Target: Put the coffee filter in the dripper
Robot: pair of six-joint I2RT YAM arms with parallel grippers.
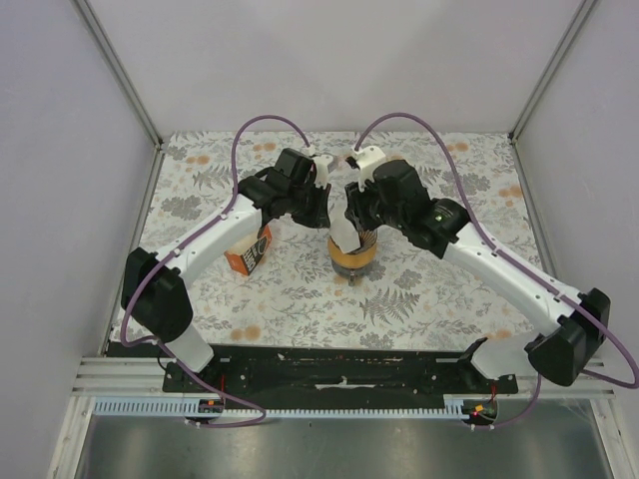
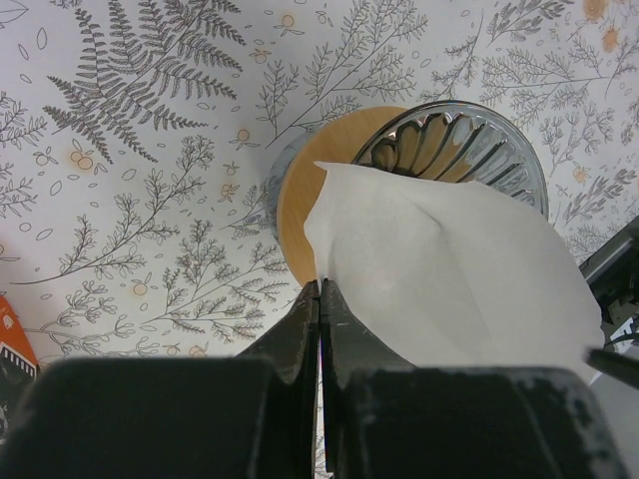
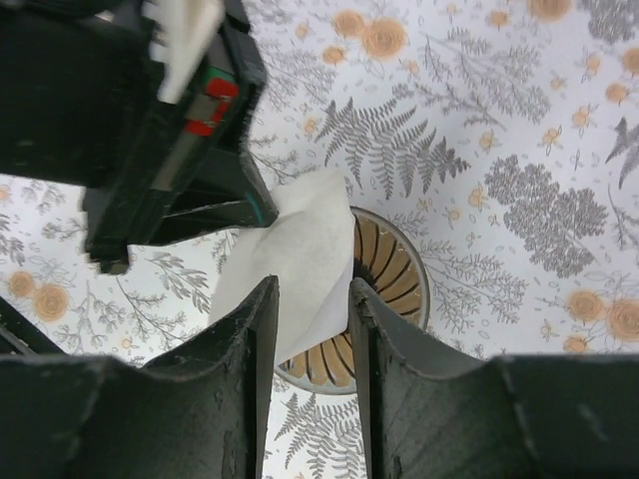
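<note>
The white coffee filter [image 2: 439, 269] hangs tilted over the dripper [image 2: 454, 145], a dark ribbed cone on an amber-brown ring [image 2: 305, 185]. Its lower edge reaches over the rim; it is not seated inside. My left gripper [image 2: 320, 284] is shut on the filter's near edge. In the right wrist view the filter [image 3: 300, 244] slants across the dripper [image 3: 384, 274], and my right gripper [image 3: 312, 286] is open with its fingers either side of the paper. In the top view both grippers, the left [image 1: 324, 205] and the right [image 1: 361, 215], meet above the dripper [image 1: 351, 257].
The orange filter packet [image 1: 250, 249] stands on the floral tablecloth left of the dripper, under the left forearm; its corner shows in the left wrist view [image 2: 10, 339]. The left gripper's body [image 3: 170, 150] fills the right wrist view's upper left. Walls enclose the table.
</note>
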